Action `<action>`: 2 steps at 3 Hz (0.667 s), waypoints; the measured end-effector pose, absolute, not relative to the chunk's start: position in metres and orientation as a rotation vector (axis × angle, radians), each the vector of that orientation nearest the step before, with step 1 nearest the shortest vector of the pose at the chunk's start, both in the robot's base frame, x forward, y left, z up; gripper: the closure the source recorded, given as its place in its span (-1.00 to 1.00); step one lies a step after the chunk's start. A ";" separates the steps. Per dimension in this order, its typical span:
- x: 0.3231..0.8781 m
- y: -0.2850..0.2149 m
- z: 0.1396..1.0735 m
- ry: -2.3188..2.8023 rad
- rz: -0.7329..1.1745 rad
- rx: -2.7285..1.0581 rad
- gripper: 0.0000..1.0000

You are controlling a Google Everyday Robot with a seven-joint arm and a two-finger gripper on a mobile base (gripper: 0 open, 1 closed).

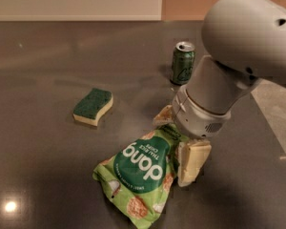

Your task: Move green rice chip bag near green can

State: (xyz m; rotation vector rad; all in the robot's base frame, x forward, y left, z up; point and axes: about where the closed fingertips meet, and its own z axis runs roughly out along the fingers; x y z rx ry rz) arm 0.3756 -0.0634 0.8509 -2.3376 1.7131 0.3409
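Tool [179, 138] down low, blocky cream fingers [192, 160] spread wide, not clamped. The crinkly light-green rice chip bag [139, 168] lies flat on the glossy grey tabletop [43, 171], its top corner between them. Beyond the tool stands the smooth cylindrical dark green can [183, 62].

Shiny table [43, 61], crinkly chip bag [138, 168]
The table is polished and dark. The chip bag is glossy crinkled plastic, the can [183, 66] painted metal, the sponge [92, 106] rough-topped. The gripper [178, 140], at the bag's top edge, is smooth matt plastic.
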 end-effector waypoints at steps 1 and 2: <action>0.389 -0.075 0.863 1.772 0.337 -2.260 -0.12; 0.400 -0.088 0.874 1.831 0.326 -2.194 0.33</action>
